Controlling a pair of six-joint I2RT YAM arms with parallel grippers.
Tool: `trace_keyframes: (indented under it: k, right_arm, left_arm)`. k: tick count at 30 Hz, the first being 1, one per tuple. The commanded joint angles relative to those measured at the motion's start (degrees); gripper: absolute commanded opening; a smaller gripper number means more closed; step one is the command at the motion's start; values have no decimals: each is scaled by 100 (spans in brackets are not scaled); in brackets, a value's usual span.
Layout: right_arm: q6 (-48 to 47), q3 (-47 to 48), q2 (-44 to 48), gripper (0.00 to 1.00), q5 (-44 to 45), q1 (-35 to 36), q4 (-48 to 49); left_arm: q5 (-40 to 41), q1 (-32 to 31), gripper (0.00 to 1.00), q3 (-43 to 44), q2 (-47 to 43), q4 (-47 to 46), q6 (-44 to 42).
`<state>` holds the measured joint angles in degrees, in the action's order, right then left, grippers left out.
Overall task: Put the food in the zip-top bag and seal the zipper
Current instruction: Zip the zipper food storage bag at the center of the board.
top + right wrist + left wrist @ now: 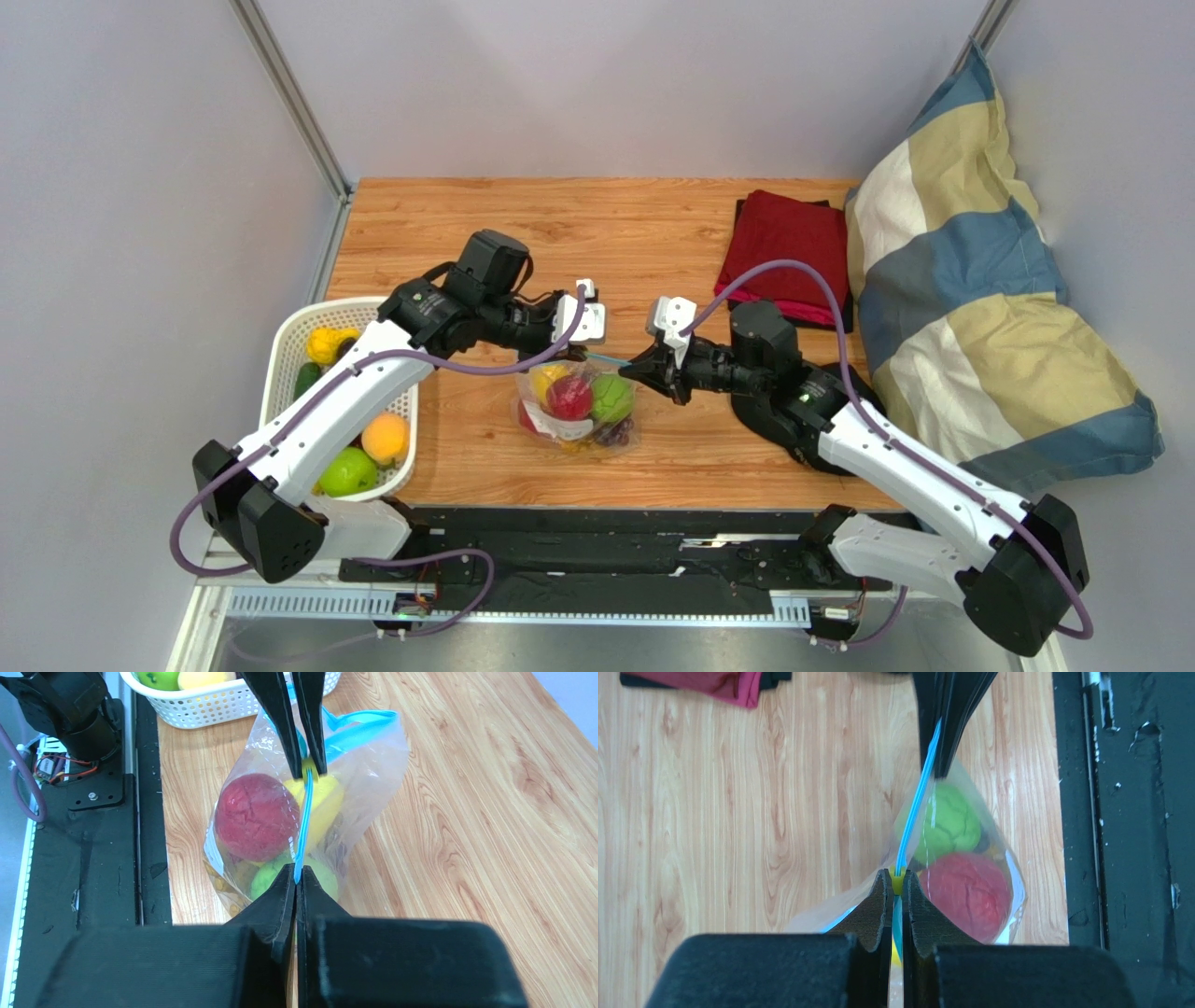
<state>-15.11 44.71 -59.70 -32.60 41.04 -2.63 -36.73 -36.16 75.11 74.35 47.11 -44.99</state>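
The clear zip-top bag [578, 409] hangs between my two grippers above the wooden table, near its front edge. Inside it are a red fruit [568, 398], a green fruit [612, 399], a yellow piece and dark grapes. The light blue zipper [917, 806] is stretched taut between the grippers. My left gripper [898, 882] is shut on the small yellow slider, partway along the zipper. My right gripper [296, 875] is shut on the zipper at one end. In the right wrist view the red fruit [255, 817] and the yellow piece [324, 796] press against the plastic.
A white slatted basket [296, 340] at the left table edge holds yellow, green and orange fruits. A dark red cloth [786, 252] lies at the back right, beside a striped pillow [982, 280]. A black rail [631, 539] runs along the near edge.
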Motion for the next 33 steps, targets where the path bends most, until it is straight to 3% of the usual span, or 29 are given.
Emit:
trace_keyframes:
  k: [1, 10, 27, 33]
  right_arm:
    - [-62, -102, 389, 0, 131, -140, 141]
    - [-88, -287, 732, 0, 131, -614, -158]
    - [-378, -208, 1092, 0, 140, -1133, -721]
    - [-413, -121, 1119, 0, 96, -1221, -809]
  left_arm:
    - [562, 452, 2, -41, -201, 482, -431]
    - [869, 1374, 2, 144, -499, 1124, -1002]
    - [1238, 2446, 0, -23, -913, 1511, -1952]
    - [1160, 2553, 0, 82, -939, 1608, -2049]
